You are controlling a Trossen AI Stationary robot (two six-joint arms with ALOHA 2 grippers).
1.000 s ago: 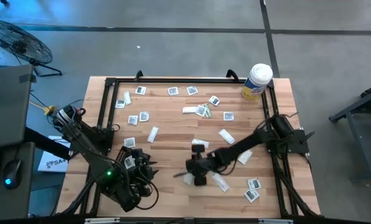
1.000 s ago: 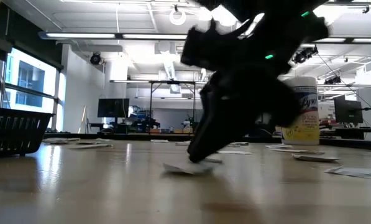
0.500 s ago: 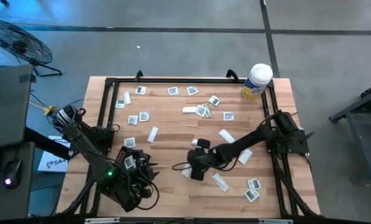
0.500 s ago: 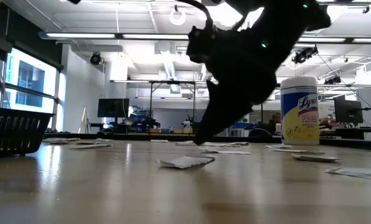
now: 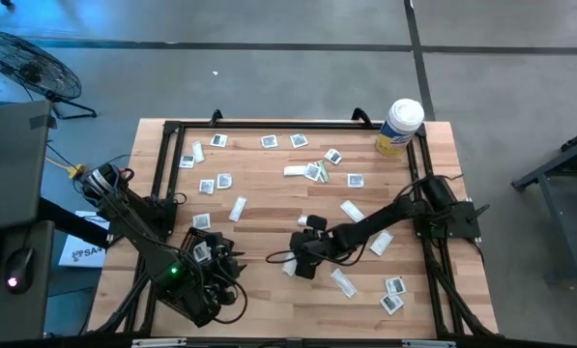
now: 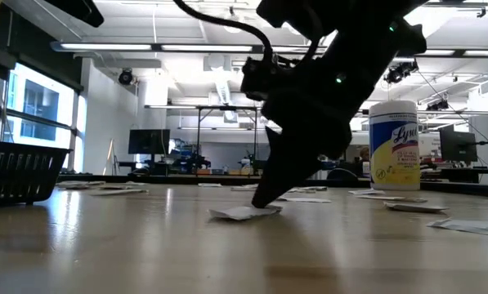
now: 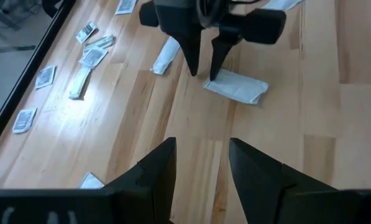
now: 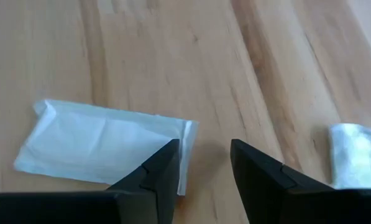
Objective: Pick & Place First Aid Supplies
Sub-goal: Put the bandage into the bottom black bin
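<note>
The right gripper [image 5: 290, 263], fingers parted and holding nothing, points down at a flat white rectangular packet [image 7: 235, 86] lying on the light wooden table [image 5: 269, 193] just below the centre of the high view, one fingertip at the packet's edge. The left gripper [image 7: 201, 163], also parted and empty, waits at the lower left, while other small packets [image 5: 312, 171] lie scattered across the upper half.

A flat white rectangular paper packet [image 8: 104, 151] lies on the pale wooden surface [image 5: 259, 290], one short end crimped and slightly lifted, right at the tips of the right pincer [image 7: 205, 70], whose fingers stand apart over its edge. A narrower white wrapper [image 7: 166, 55] lies just beside it. Small square white-grey pads [image 5: 215, 183] and strip wrappers [image 5: 297, 171] lie scattered flat across the far half.
</note>
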